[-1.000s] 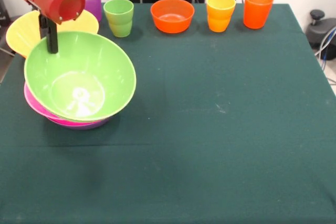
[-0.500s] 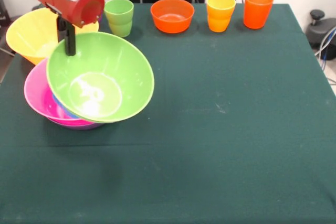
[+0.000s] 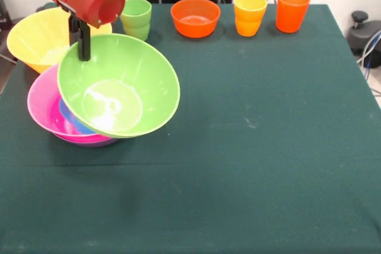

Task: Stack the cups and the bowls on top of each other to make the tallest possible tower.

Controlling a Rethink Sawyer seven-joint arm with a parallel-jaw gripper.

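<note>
In the front view my gripper [image 3: 80, 43] is shut on the far rim of the large light green bowl [image 3: 119, 87] and holds it tilted, lifted off to the right of the pile. The pile at the left has a pink bowl [image 3: 41, 102] with a blue bowl [image 3: 74, 122] inside it and a purple rim [image 3: 89, 142] beneath. A yellow bowl [image 3: 36, 37] stands behind it. Along the far edge stand a light green cup [image 3: 136, 19], an orange bowl [image 3: 195, 17], a yellow-orange cup [image 3: 250, 13] and an orange cup [image 3: 292, 10]. The purple cup is hidden behind my arm.
The dark green table [image 3: 256, 147] stretches right and toward the camera. A black device [image 3: 363, 34] stands off the table's right edge.
My gripper has moved right with the green bowl, already lifted off the pile. The pink bowl and the blue bowl inside it are now partly uncovered.
</note>
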